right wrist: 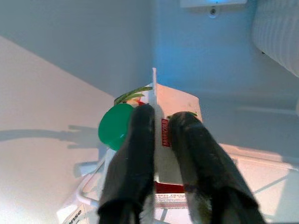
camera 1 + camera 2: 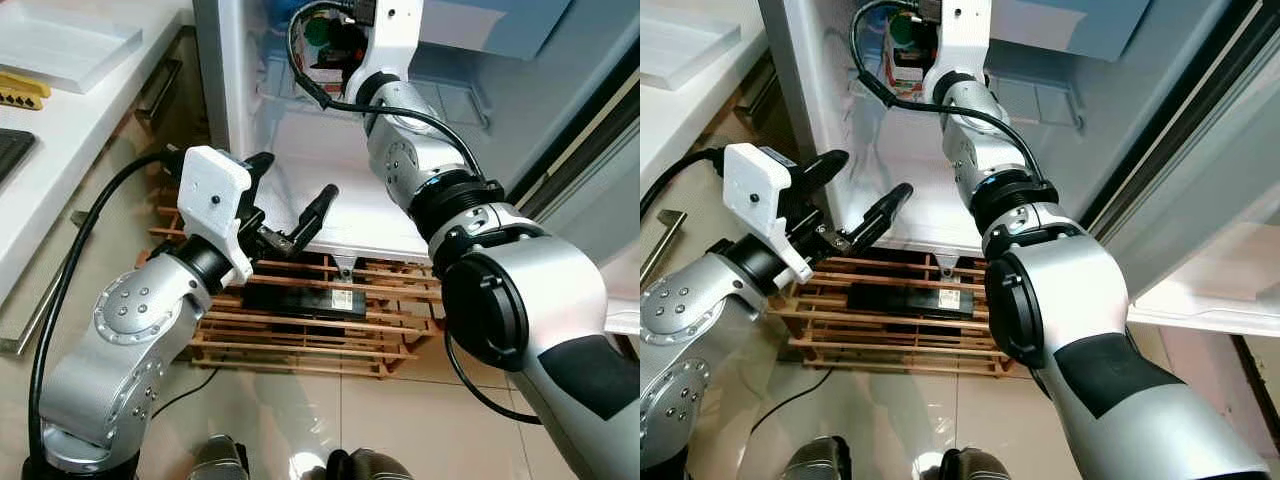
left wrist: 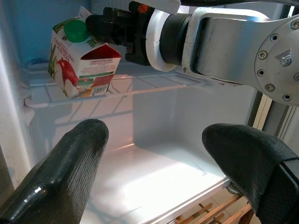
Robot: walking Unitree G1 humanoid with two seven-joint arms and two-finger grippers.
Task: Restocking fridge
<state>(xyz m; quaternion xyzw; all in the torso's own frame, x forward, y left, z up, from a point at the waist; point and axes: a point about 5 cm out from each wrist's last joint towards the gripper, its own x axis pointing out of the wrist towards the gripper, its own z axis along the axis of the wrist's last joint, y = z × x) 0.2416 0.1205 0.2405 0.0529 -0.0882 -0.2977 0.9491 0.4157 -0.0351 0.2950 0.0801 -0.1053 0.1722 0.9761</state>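
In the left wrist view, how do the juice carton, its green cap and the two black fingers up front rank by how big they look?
1. The two black fingers, about alike; they look large mostly because they sit right at the camera.
2. The juice carton on the wire shelf, pinched at its top by the right gripper.
3. The green cap.

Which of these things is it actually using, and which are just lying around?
In use: juice carton, pinched at its top ridge by the right hand; wire fridge shelf; left hand, open.

Lying about: wooden pallet; yellow object on counter.
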